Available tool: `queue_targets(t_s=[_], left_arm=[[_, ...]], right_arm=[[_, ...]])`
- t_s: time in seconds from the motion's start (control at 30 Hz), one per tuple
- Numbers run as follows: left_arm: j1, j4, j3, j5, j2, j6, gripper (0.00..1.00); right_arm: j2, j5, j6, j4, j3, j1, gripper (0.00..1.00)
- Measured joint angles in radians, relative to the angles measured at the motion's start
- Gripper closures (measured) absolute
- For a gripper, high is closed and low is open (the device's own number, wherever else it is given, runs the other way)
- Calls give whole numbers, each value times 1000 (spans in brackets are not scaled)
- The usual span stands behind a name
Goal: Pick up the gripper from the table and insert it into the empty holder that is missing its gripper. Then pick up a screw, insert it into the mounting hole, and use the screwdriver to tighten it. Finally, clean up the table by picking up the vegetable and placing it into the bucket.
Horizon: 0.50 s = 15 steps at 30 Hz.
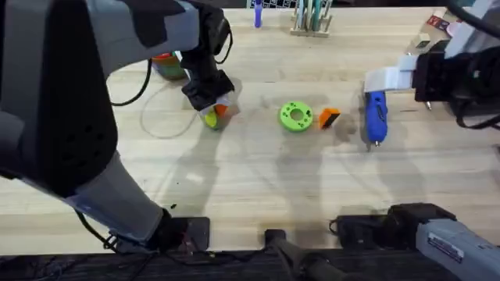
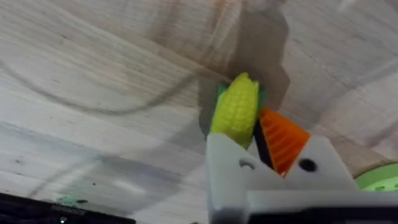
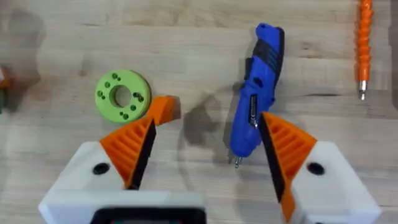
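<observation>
My left gripper [image 1: 212,114] is shut on the vegetable [image 1: 210,119], a yellow corn cob with a green end, just over the table left of centre. In the left wrist view the corn [image 2: 236,112] sits between a white finger [image 2: 227,162] and an orange pad [image 2: 283,140]. I cannot tell whether that white finger is the bare holder. The orange wedge gripper [image 1: 330,118] [image 3: 165,107] lies on the table. The blue screwdriver [image 1: 376,117] [image 3: 258,93] lies right of it. My right gripper [image 1: 388,80] [image 3: 208,121] hangs open above both. The bucket [image 1: 168,69] shows partly behind the left arm. I can make out no screw.
A green disc with holes [image 1: 296,115] [image 3: 122,94] lies between the corn and the wedge. A thin orange-handled tool [image 3: 364,43] lies beyond the screwdriver. A tool rack [image 1: 311,19] stands at the back edge. A cable's shadow [image 1: 156,117] lies left of the corn.
</observation>
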<state>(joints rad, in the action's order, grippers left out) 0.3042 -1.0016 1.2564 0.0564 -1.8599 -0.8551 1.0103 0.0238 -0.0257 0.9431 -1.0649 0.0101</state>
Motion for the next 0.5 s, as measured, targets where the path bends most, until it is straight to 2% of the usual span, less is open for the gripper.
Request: queue_targets(t_s=[0.5], left_arm=[[0, -11, -12, 0, 18, 2, 995]], right_arm=[[0, 0, 0, 0, 0, 0, 10]])
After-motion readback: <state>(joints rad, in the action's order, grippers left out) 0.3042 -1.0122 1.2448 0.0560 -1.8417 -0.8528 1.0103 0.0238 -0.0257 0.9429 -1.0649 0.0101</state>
